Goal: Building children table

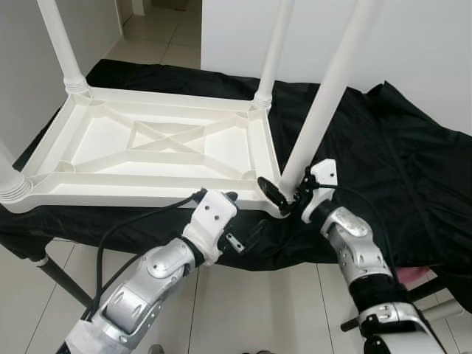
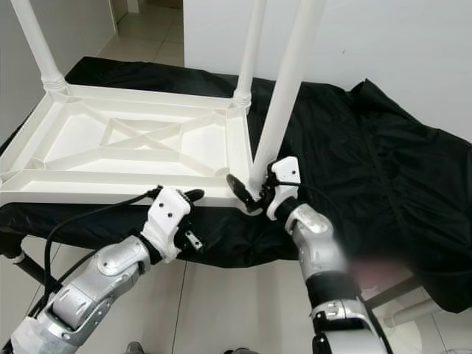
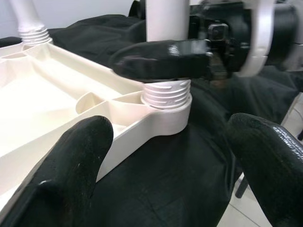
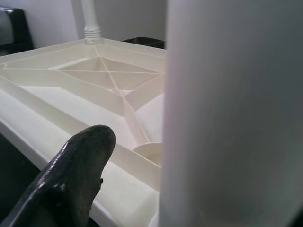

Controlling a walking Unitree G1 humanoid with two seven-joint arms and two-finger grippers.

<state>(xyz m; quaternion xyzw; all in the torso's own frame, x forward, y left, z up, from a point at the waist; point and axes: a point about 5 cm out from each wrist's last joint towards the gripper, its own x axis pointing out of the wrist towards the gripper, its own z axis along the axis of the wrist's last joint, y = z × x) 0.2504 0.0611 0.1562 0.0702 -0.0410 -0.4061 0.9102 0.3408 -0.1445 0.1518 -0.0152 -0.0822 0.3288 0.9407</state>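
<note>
A white plastic table top [image 1: 133, 190] lies upside down on a black cloth [image 1: 383, 147]. Legs stand in its corners. The near-right leg [image 1: 324, 96] leans slightly, and its threaded base [image 3: 165, 94] sits in the corner socket. My right gripper [image 1: 289, 193] is open around this leg just above the thread, with one black finger [image 3: 161, 59] lying across it. My left gripper [image 1: 243, 217] is open just below the top's front edge, close to that corner, holding nothing. Its fingers [image 3: 66, 170] frame the socket in the left wrist view.
The far-right leg [image 1: 274, 51], far-left leg [image 1: 60, 44] and near-left leg [image 1: 9, 181] stand upright. A white wall [image 1: 413, 44] rises behind the cloth. Tiled floor [image 1: 243, 310] lies below, with a dark stand leg [image 1: 59, 276] at the left.
</note>
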